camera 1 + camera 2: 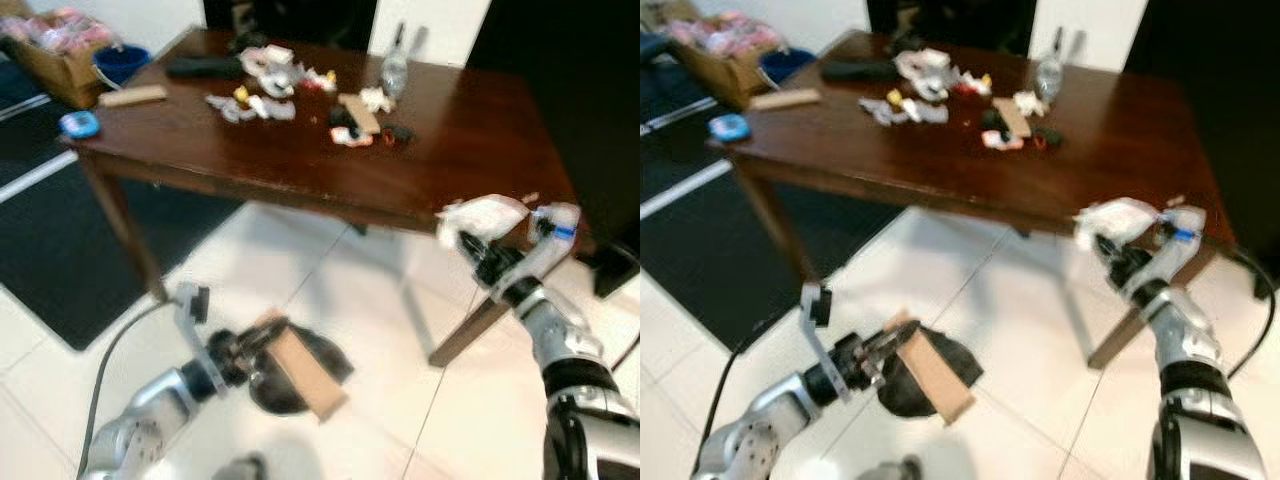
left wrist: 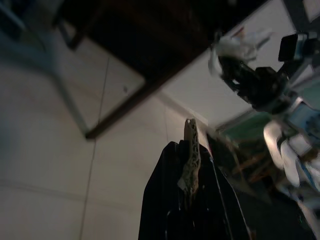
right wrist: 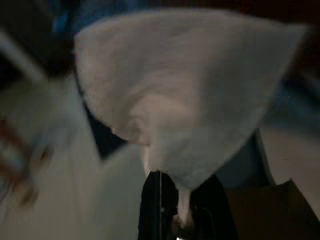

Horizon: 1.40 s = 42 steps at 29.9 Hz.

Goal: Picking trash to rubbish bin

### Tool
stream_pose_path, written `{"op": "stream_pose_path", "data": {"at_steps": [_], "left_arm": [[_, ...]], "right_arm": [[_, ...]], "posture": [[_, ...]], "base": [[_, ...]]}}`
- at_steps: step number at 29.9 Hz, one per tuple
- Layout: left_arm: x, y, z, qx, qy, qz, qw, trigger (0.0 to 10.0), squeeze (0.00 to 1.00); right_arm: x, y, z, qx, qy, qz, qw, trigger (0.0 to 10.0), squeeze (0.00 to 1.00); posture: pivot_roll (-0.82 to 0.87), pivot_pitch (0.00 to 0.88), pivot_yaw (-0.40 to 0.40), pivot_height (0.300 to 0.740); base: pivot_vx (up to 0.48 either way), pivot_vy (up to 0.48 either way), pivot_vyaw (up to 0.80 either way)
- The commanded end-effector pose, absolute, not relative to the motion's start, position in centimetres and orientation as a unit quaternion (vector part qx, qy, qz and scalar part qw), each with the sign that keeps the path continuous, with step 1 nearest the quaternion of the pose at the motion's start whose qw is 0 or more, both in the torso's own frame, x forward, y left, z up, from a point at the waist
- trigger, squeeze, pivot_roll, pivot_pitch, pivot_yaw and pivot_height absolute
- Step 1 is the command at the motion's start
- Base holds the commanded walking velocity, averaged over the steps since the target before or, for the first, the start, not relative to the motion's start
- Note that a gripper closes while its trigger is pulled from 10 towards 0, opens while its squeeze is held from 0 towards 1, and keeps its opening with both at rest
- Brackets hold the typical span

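1. Well, my left gripper (image 1: 885, 352) is held high over the white floor tiles (image 1: 380, 300), its jaws clamped on a flat brown piece of card (image 1: 931, 376); in the left wrist view the card (image 2: 190, 160) shows edge-on between the two black fingers (image 2: 160, 200).
2. Just behind the card I see a dark round shape (image 1: 300, 380); I cannot tell what it is.
3. My right gripper (image 1: 478, 250) is raised in front of the near right corner of the surface (image 1: 460, 150), jaws pinched on a crumpled white tissue (image 1: 485, 214).
4. From the right wrist, the tissue (image 3: 185, 90) spreads wide above the fingers (image 3: 156, 205), blurred.
5. Outward from there, the dark wooden surface carries a scatter of trash: white crumpled bits (image 1: 262, 105), a brown card scrap (image 1: 360, 113), small red and black pieces (image 1: 385, 133) and a clear bottle (image 1: 395, 68) standing near the far edge.
6. Towards its left end I make out a black flat object (image 1: 203, 67), a pale wooden strip (image 1: 132, 96) and a small blue item (image 1: 79, 124) at the corner.
7. Beyond that end stands a cardboard box (image 1: 55, 55) with pink contents, a blue container (image 1: 120, 63) beside it.
8. A dark mat (image 1: 60, 250) lies on the floor to the left.
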<state>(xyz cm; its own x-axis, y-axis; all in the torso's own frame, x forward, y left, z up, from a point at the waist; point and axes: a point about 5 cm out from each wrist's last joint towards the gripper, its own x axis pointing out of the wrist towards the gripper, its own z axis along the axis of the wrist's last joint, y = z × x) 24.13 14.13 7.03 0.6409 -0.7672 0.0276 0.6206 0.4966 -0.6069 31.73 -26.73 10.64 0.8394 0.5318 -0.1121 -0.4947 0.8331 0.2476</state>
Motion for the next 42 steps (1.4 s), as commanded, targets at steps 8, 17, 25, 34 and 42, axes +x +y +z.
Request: {"op": "stream_pose_path", "data": {"at_steps": [8, 17, 25, 34, 42], "left_arm": [[23.2, 16.9, 0.5, -0.254, 0.243, -0.305, 0.885, 10.0, 0.00], [20.7, 21.8, -4.6, -0.262, 0.326, -0.069, 0.906, 10.0, 0.00], [15.2, 24.1, -8.1, -0.227, 0.419, 0.079, 0.876, 10.0, 0.00], [8.3, 23.5, -10.8, -0.198, 0.515, 0.160, 0.819, 10.0, 0.00], [9.6, 23.1, -10.6, -0.173, 0.513, 0.152, 0.827, 10.0, 0.00]], "right_arm": [[29.0, -24.8, 1.7, -0.078, 0.354, 0.175, 0.915, 10.0, 0.00], [23.7, -23.8, -4.3, -0.067, 0.453, 0.031, 0.888, 10.0, 0.00], [19.7, -23.6, -6.9, -0.040, 0.503, -0.037, 0.863, 10.0, 0.00], [14.7, -24.7, -8.9, -0.052, 0.564, -0.084, 0.820, 10.0, 0.00], [13.8, -24.8, -9.2, -0.056, 0.575, -0.093, 0.811, 10.0, 0.00]], "posture": [[0.07, 0.128, -0.072, 0.740], [0.08, 0.116, -0.066, 0.740], [0.09, 0.112, -0.064, 0.740], [0.08, 0.113, -0.059, 0.740], [0.09, 0.114, -0.061, 0.740]], "base": [[-0.304, 0.000, 0.00], [-0.068, 0.000, 0.00], [0.000, 0.000, -0.57], [0.000, 0.000, -0.80], [0.000, 0.000, -0.80]]}}
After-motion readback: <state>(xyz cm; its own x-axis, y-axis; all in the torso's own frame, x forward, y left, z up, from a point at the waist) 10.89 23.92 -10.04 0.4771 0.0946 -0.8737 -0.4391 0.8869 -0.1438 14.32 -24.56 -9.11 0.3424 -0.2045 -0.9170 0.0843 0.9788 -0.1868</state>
